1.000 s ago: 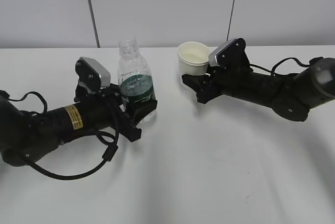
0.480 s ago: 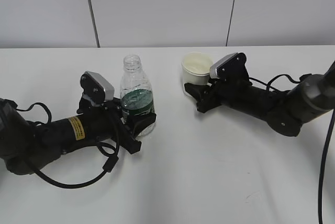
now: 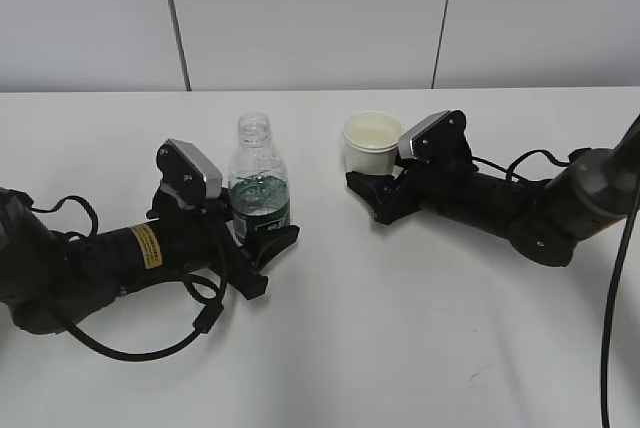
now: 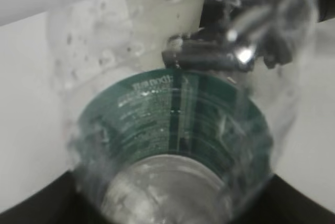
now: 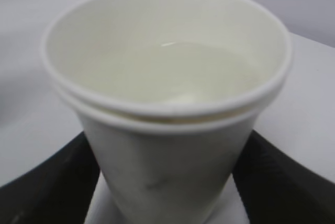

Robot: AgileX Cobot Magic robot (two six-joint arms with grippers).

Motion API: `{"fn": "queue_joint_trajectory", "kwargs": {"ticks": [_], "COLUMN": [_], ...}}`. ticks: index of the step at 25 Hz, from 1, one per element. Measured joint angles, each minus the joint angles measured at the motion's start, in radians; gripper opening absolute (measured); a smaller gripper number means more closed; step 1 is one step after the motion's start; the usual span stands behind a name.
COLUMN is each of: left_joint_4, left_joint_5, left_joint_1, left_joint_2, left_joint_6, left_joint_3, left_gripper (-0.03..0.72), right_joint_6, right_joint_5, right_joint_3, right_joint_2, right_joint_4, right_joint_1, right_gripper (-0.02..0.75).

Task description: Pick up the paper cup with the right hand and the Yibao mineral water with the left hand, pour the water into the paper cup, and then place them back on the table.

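Note:
The Yibao mineral water [image 3: 258, 183] stands upright and capless on the table [image 3: 420, 338], left of centre. My left gripper [image 3: 268, 238] lies low on the table and is opening around the bottle's lower body at the green label. In the left wrist view the bottle [image 4: 172, 124] fills the frame between the jaws of my left gripper [image 4: 170, 205]. The paper cup [image 3: 372, 141] stands to the right of the bottle with pale liquid inside. My right gripper [image 3: 368, 196] is opening around its lower wall. In the right wrist view the cup [image 5: 167, 77] sits between the black fingers [image 5: 57, 182] of my right gripper [image 5: 167, 187].
A grey panelled wall [image 3: 300, 18] runs behind the table's far edge. Black cables [image 3: 200, 323] loop on the table beside the left arm, and another cable [image 3: 620, 278] hangs at the right edge. Cup and bottle stand about a hand's width apart.
Both arms have come down. The bottle and the cup have dropped lower in view and now stand on the table, each still between its gripper's jaws.

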Motion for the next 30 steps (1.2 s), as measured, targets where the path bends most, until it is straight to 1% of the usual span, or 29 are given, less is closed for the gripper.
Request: {"fn": "queue_joint_trajectory", "kwargs": {"ticks": [1,2,3,5,10,13,18,21,24,26,30], "left_joint_4": [-0.002,-0.004,-0.006,-0.009,-0.02,-0.04,-0.073,-0.122,-0.239,-0.295,-0.324], "left_joint_5": [0.001,0.001,0.001,0.006,0.014,-0.008,-0.032,-0.032,-0.032,-0.024,-0.021], "left_joint_1": [0.0,0.0,0.0,0.0,0.003,0.021,0.056,0.082,0.142,0.205,0.329], "left_joint_2": [0.0,0.0,0.0,0.0,-0.023,-0.061,-0.119,-0.151,-0.176,-0.187,-0.189], "left_joint_6": [0.0,0.0,0.0,0.0,-0.001,-0.001,0.006,0.069,0.109,0.109,0.131], "left_joint_3": [0.0,0.0,0.0,0.004,0.081,0.15,0.24,0.302,0.332,0.336,0.337], "left_gripper": [0.465,0.496,0.517,0.538,0.547,0.548,0.548,0.548,0.548,0.548,0.548], "right_joint_6": [0.014,0.021,0.026,0.03,0.032,0.032,0.032,0.025,0.025,0.025,0.025], "right_joint_5": [-0.004,-0.008,-0.01,-0.01,0.019,0.019,0.01,0.005,0.005,0.005,0.005], "right_joint_3": [0.0,0.0,0.0,0.0,0.044,0.105,0.218,0.243,0.245,0.245,0.245], "right_joint_2": [0.0,0.0,0.0,0.0,-0.055,-0.091,-0.142,-0.166,-0.181,-0.188,-0.194], "right_joint_4": [-0.006,-0.011,-0.016,-0.021,-0.023,-0.024,-0.022,-0.02,0.003,0.028,0.048], "right_joint_1": [0.0,0.0,0.0,0.0,-0.008,-0.023,-0.077,-0.13,-0.21,-0.264,-0.371], "right_gripper": [0.621,0.641,0.652,0.659,0.661,0.661,0.66,0.658,0.647,0.638,0.624]}}
